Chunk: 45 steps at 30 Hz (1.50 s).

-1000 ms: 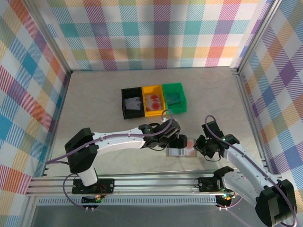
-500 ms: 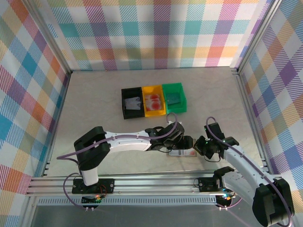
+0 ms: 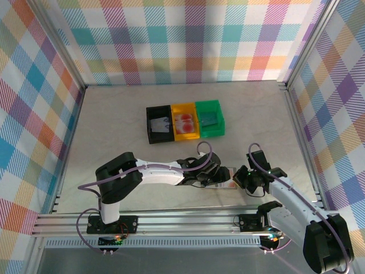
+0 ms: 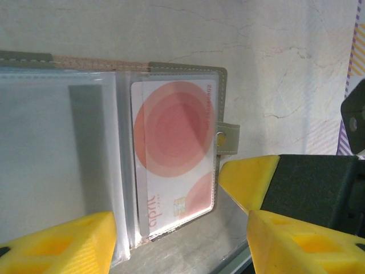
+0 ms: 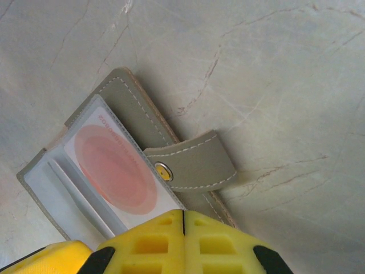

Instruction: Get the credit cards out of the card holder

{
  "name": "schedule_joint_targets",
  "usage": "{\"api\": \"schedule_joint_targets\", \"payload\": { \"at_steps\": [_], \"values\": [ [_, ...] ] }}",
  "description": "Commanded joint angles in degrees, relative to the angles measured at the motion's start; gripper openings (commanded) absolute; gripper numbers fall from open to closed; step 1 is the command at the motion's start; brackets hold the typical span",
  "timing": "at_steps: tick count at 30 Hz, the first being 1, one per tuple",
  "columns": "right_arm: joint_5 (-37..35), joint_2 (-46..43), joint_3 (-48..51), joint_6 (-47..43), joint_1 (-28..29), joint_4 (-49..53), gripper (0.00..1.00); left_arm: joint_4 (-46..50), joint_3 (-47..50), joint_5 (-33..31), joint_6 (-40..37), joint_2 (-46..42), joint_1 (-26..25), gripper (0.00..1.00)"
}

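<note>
Marble tabletop (image 3: 114, 125) — left end effector (image 4: 179, 228) gaping over card holder (image 5: 142, 111); right end effector (image 5: 183, 220) closed.

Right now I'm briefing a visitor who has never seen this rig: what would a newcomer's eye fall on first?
The open card holder lies near the front edge of the table, a pink card with red circles in its clear sleeve. The left gripper and right gripper crowd it from either side. Farther back, a black bin, yellow bin and green bin stand in a row.
</note>
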<state>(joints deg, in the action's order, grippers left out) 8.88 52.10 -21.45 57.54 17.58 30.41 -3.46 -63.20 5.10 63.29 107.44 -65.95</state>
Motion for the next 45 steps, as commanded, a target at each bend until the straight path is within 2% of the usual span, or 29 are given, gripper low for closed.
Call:
{"api": "schedule_joint_targets", "payload": {
  "at_steps": [1, 12, 20, 25, 29, 36, 39, 45],
  "values": [
    [0.3, 0.5, 1.8, 2.1, -0.3, -1.4, 0.01, -2.0, 0.6, 0.0, 1.7, 0.8, -0.7, 0.59],
    [-0.8, 0.1, 3.0, 2.8, -0.4, -1.5, 0.00, -2.3, 0.5, -0.8, 2.0, 2.0, -0.7, 0.51],
    [-0.8, 0.0, 3.8, 3.2, -0.4, -1.8, 0.00, -1.8, 0.4, -3.1, 0.6, 2.3, -0.5, 0.35],
    [-0.8, -0.2, 4.0, 3.5, -0.5, -2.0, 0.00, -1.8, -0.3, -4.8, -1.3, 2.1, -0.5, 0.34],
    [-0.8, -0.5, 3.8, 3.2, -0.5, -1.8, 0.00, -1.2, -0.9, -5.5, -2.0, 2.8, -0.5, 0.29],
    [-0.6, -0.7, 4.3, 3.4, -0.5, -2.1, 0.00, -1.0, -1.6, -7.3, -3.0, 3.3, -0.6, 0.28],
    [-0.4, -0.6, 4.4, 3.3, -0.6, -2.1, 0.00, -1.3, -1.8, -7.5, -3.2, 3.9, -0.6, 0.22],
    [-0.3, -0.9, 4.6, 3.4, -0.6, -2.2, 0.00, -1.9, -2.0, -8.7, -3.2, 4.8, -0.5, 0.23]
  ]
}}
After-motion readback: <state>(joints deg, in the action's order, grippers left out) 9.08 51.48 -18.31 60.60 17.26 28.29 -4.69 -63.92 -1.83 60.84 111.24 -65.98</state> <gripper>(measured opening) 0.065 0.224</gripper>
